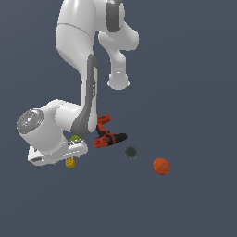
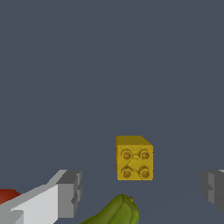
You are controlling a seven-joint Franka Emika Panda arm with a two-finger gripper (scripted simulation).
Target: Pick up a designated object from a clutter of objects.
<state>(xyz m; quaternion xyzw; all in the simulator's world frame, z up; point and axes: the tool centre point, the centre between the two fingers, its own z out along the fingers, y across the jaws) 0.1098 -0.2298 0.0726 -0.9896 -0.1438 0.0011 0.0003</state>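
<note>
The designated object, a tiny yellow brick (image 2: 134,158) with studs on top, lies on the floor in the wrist view. My gripper (image 2: 141,190) is open, and its two grey fingertips (image 2: 69,192) stand wide apart on either side of the brick without touching it. In the exterior view the brick (image 1: 70,162) peeks out just under the white hand (image 1: 58,152), which hangs low over it. The yellow-green lump (image 2: 116,212) lies right beside the brick, close to the line between the fingers.
The rest of the clutter lies to the exterior view's right of the hand: the yellow-green lump (image 1: 75,138) behind it, a red-and-black power drill (image 1: 107,134), a dark grey disc (image 1: 131,152) and an orange ball (image 1: 161,166).
</note>
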